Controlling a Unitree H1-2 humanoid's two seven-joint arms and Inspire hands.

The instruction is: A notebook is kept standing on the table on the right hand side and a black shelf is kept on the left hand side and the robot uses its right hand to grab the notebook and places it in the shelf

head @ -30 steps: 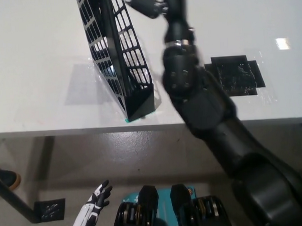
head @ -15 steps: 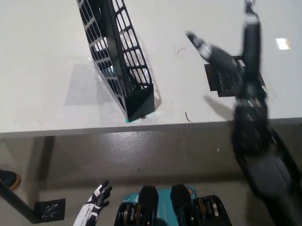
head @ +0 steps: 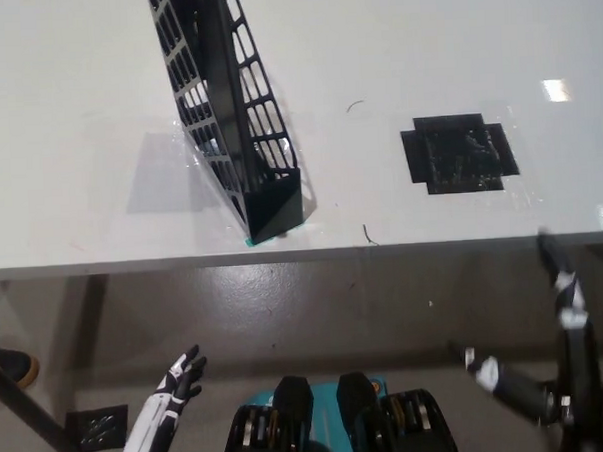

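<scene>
Shelf (head: 239,129) stands well apart from right hand (head: 548,375).

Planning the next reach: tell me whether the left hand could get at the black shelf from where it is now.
Probably not without a big lift. The white left hand hangs open below the table edge, over the floor, while the black shelf stands on the tabletop beyond that edge. Nothing else blocks it.

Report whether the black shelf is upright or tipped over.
Upright: the black shelf stands on its narrow base on the white table, lattice sides rising toward the camera.
</scene>
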